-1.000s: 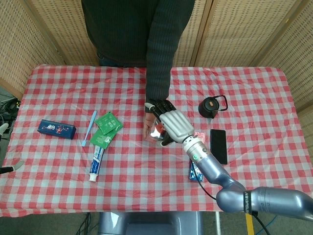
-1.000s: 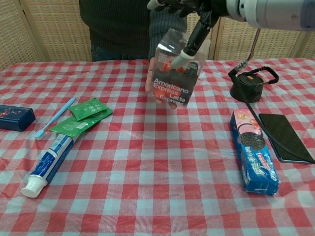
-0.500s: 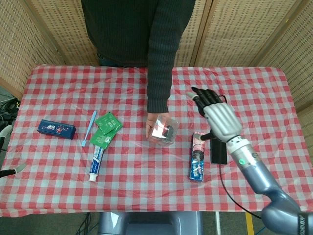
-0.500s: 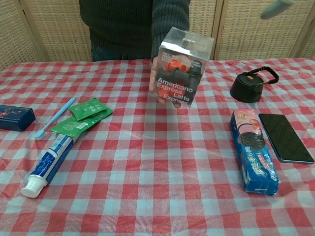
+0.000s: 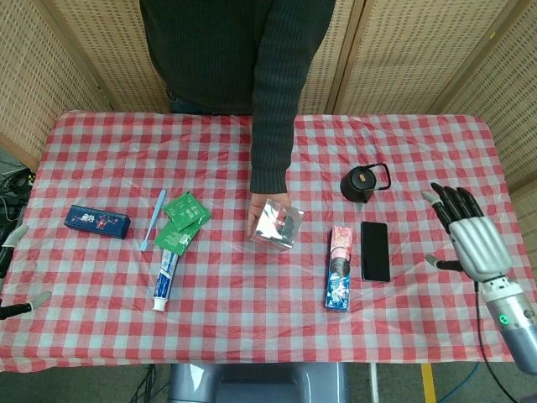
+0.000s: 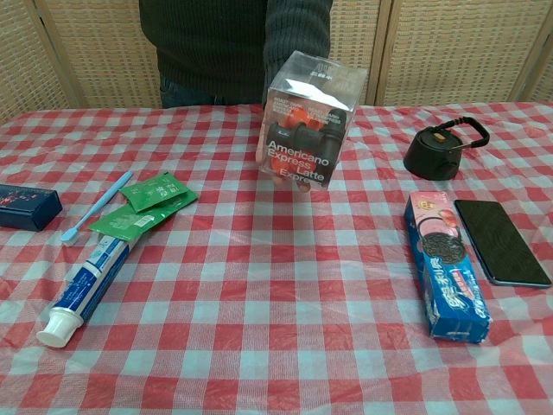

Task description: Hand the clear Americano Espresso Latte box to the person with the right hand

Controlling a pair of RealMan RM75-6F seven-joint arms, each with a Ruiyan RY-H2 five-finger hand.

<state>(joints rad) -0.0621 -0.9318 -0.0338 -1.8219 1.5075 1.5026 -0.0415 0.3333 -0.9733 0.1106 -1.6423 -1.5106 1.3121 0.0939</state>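
Now that the right robot hand [image 5: 474, 239] has been drawn back to the frame's right edge, fingers spread and empty, the clear box [image 5: 278, 224] is held mid-frame by the person's hand [image 5: 254, 217]; handover appears completed.

Glossy see-through plastic on the clear Americano Espresso Latte box [image 6: 309, 121]; the red-and-white checked tablecloth [image 6: 259, 285] looks like thin matt cloth, the flat black phone [image 6: 499, 240] is smooth and shiny, and the woven tan screen panels [image 5: 50, 75] look rough.

person [image 5: 243, 50]: head cropped | left robot hand [image 5: 13, 277]: mostly cropped
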